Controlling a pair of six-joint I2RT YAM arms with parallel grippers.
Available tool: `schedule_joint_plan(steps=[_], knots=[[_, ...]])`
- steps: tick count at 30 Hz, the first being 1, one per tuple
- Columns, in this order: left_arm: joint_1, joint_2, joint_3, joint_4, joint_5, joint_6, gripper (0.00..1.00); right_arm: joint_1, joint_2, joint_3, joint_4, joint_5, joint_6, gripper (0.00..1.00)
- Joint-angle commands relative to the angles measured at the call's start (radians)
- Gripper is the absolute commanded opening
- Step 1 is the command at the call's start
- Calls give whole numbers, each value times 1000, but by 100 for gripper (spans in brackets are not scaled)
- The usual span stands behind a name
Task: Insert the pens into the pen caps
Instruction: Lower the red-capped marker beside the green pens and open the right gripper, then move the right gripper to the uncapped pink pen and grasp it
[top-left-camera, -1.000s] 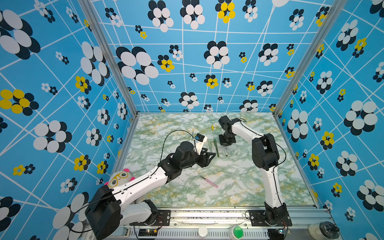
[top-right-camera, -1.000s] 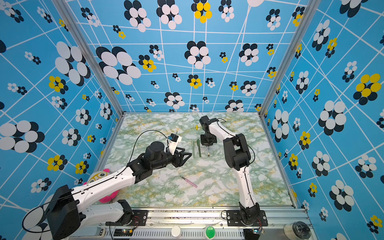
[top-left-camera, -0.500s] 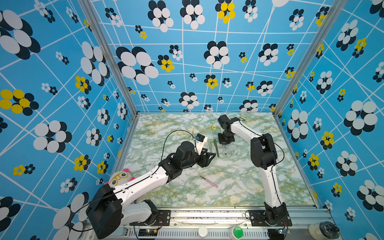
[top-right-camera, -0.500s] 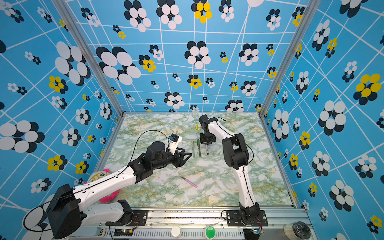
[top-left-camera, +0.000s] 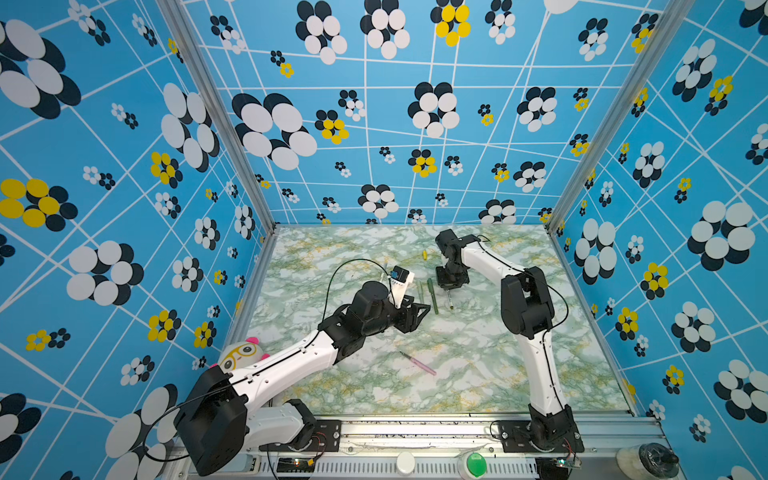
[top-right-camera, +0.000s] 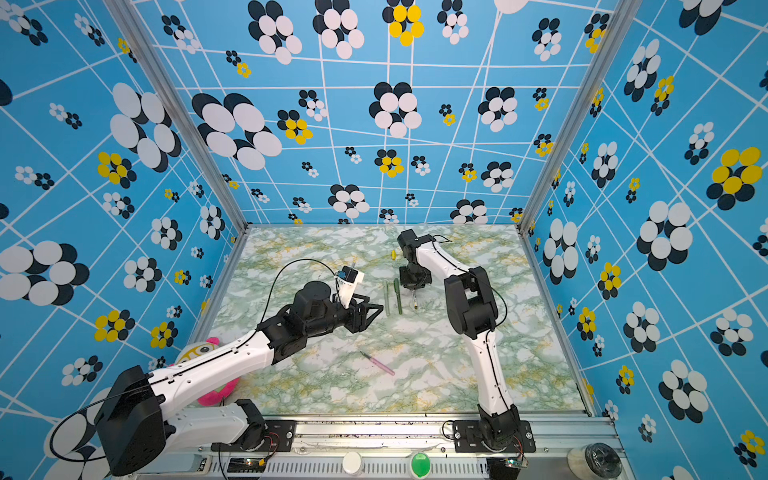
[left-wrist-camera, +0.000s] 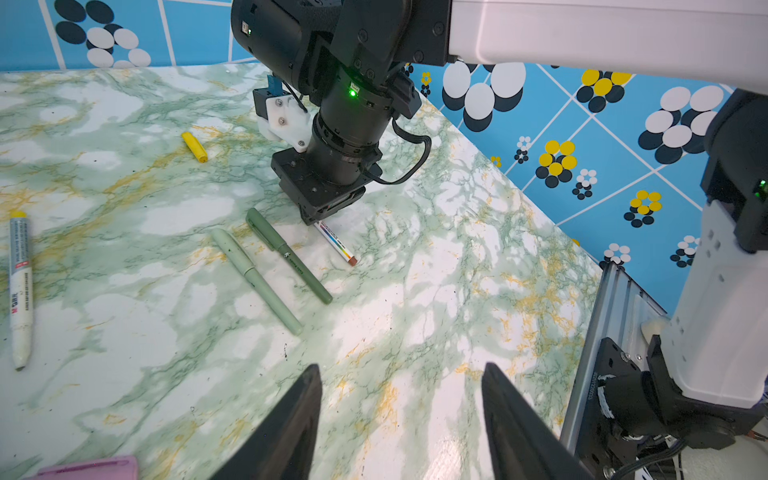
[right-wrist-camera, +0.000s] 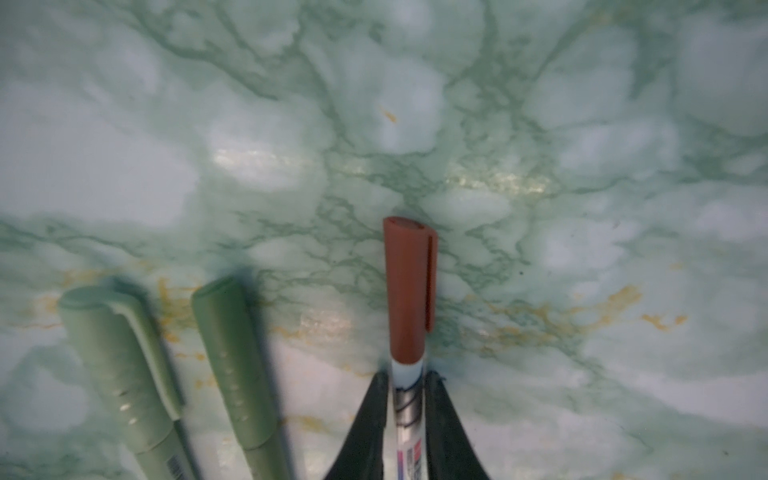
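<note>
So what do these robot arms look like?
The left arm and right arm match: white tube-like links, chunky black joints, thin black cables looping outside. The left gripper and right gripper are black, each with two tapered fingers. A green light glows near the right wrist.

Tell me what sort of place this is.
Most likely a robot lab test cell, not a home or workshop. A left arm and a right arm are bolted to an aluminium rail, and the marbled tabletop is boxed in by flower-print walls.

The pink pen (top-left-camera: 419, 365) lies well apart from the dark green pen (top-left-camera: 432, 296).
</note>
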Motion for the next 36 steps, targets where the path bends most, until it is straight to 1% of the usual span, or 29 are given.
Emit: schedule_joint_plan(steps=[1, 6, 8, 10, 14, 17, 20, 23, 26, 27, 31, 34, 36], knots=[[10, 10, 33, 1, 12, 9, 62, -3, 11, -18, -19, 16, 3, 22], [12, 3, 34, -4, 8, 6, 63, -3, -23, -33, -10, 17, 9, 23], [13, -5, 32, -5, -1, 4, 64, -3, -52, -44, -6, 18, 10, 25], [14, -21, 26, -7, -19, 4, 69, -3, -97, -61, -2, 30, 13, 29], [16, -75, 1, -1, -60, 32, 77, -2, -210, -101, 8, 50, 13, 33], [23, -123, -10, -26, -103, 55, 79, 7, -294, -135, 21, 49, 7, 35], [43, -172, -26, -51, -136, 59, 80, 30, -370, -184, 42, 23, -13, 35], [79, -232, -58, -70, -170, 22, 80, 82, -440, -251, 68, 0, -38, 36], [135, -312, -114, -81, -200, -45, 87, 163, -513, -332, 110, -15, -66, 36], [161, -343, -136, -85, -199, -69, 89, 194, -538, -395, 130, -27, -79, 36], [276, -466, -212, -128, -183, -146, 95, 337, -615, -542, 197, -29, -127, 42], [356, -554, -260, -163, -168, -190, 100, 428, -655, -645, 242, -39, -130, 44], [402, -602, -277, -185, -146, -202, 99, 473, -674, -700, 273, -49, -118, 45]])
